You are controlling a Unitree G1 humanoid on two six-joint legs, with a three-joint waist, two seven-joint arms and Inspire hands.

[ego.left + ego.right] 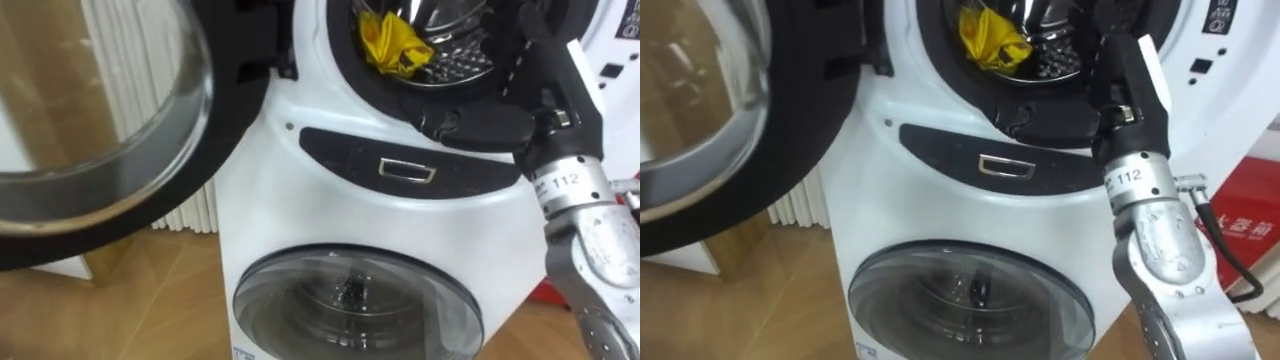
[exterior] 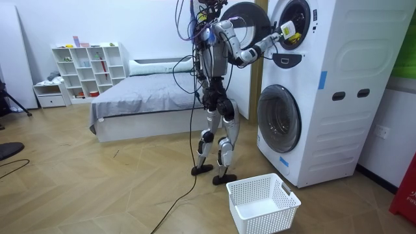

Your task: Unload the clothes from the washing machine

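Leftward of right hand (image 1: pixel 1126 92), yellow cloth (image 1: pixel 990 38)

— Bright or dim?
— Bright, with even indoor light from overhead. The washing machine (image 1: pixel 330 220) has a white front lit flat, with no hard shadow on it.
— Any glare?
— Soft reflections lie on the door glass (image 1: pixel 90 110) at nine o'clock, and there is a pale sheen on the lower door (image 1: pixel 350 300) at six.
— Dark spots?
— The drum (image 1: pixel 450 40) at one o'clock is shaded, but the yellow cloth (image 1: pixel 395 45) stands out. In the room view the floor (image 2: pixel 97 182) carries only soft shadows.
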